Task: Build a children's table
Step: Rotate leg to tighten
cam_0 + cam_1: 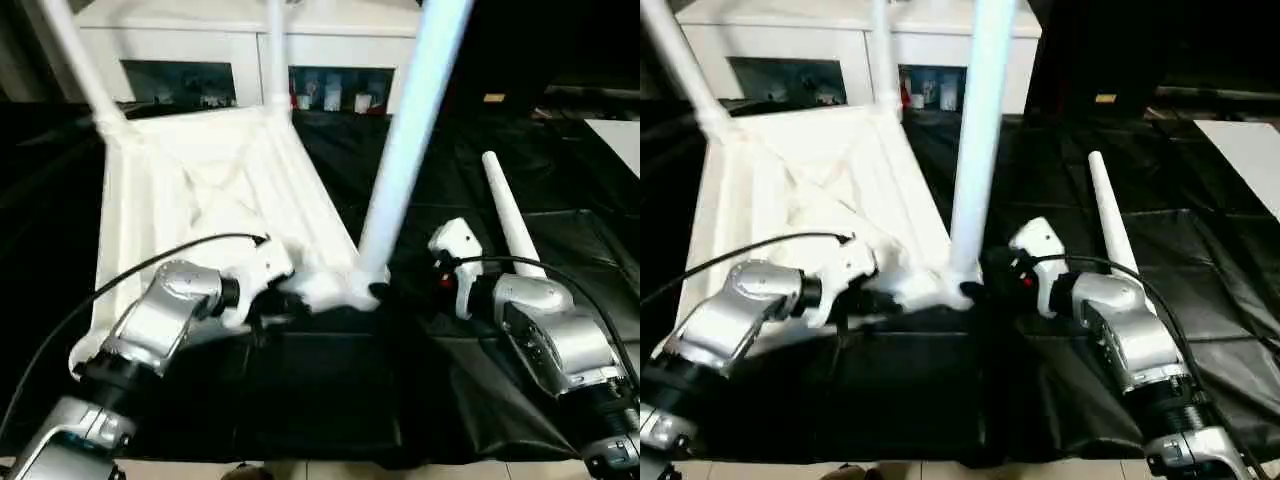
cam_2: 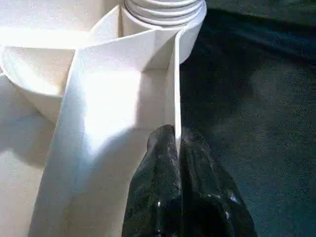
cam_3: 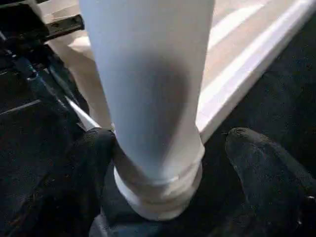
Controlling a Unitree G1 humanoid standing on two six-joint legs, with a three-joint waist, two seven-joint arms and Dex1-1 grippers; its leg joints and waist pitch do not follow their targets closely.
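Left claw point(image 2: 177, 148): its two black fingers are pinching shut on a thin upright rib at the rim of the tabletop point(image 1: 200, 190), close beside the near corner socket point(image 2: 163, 19). The ringed foot of a leg is sitting in that socket.

Right claw point(image 3: 163, 163): its fingers point(image 3: 261, 173) are standing wide apart on either side of the base of that same near leg point(image 1: 410, 150). One finger is lying against the leg's base and the other is standing clear of it, so the claw is bracketing the leg rather than clamping it. In the head views this claw is sitting just beside the socketed corner, opposite the left claw.

Tabletop: it is lying upside down on the black-covered worktop point(image 1: 560, 230), ribbed underside facing up, and reaching from the claws away toward the far side. Three legs are standing upright in its corners: the near one between the claws, and two far legs point(image 1: 80, 60) point(image 1: 277, 50).

Loose leg point(image 1: 510, 215): it is lying flat on the black cover just beyond the right forearm, apart from the tabletop.

Background: a white cabinet point(image 1: 240, 50) with glass-fronted compartments is standing behind the worktop.
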